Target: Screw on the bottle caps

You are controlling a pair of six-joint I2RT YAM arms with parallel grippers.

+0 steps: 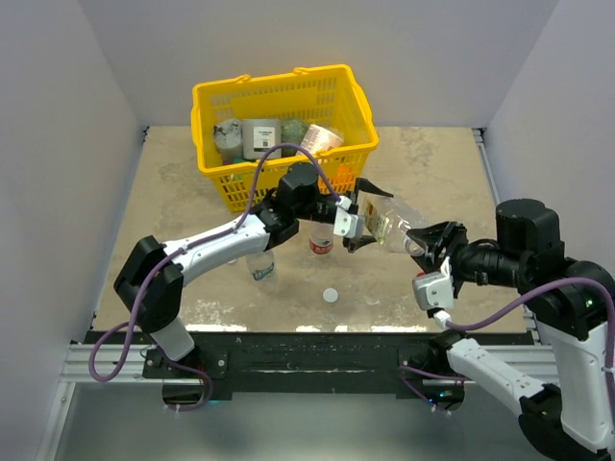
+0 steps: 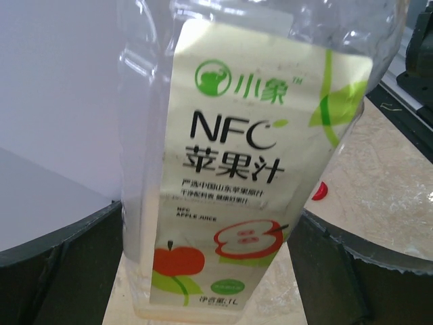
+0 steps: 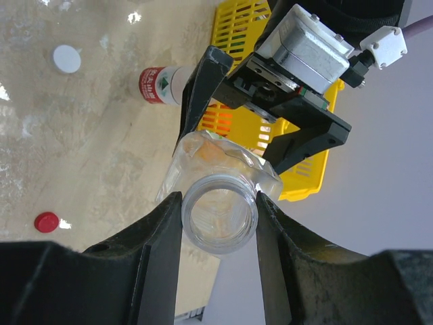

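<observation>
A large clear bottle [image 1: 394, 223] with an apple-juice label [image 2: 237, 135] hangs tilted above the table between both arms. My right gripper [image 1: 430, 242] is shut on its open, capless neck [image 3: 220, 220]. My left gripper [image 1: 370, 219] stands open, with a finger on either side of the bottle's base [image 2: 203, 298] and a narrow gap on the right side. On the table stand a slim red-labelled bottle [image 1: 321, 244] and a short bottle with a bluish label [image 1: 261, 267]. A white cap [image 1: 330, 295] lies alone in front of them. A red cap [image 3: 46, 221] lies on the table below the held bottle.
A yellow basket [image 1: 279, 96] holding jars and packets stands at the back, just behind the left gripper. White walls enclose the table on the left, right and back. The arms' black base rail [image 1: 307, 351] runs along the near edge.
</observation>
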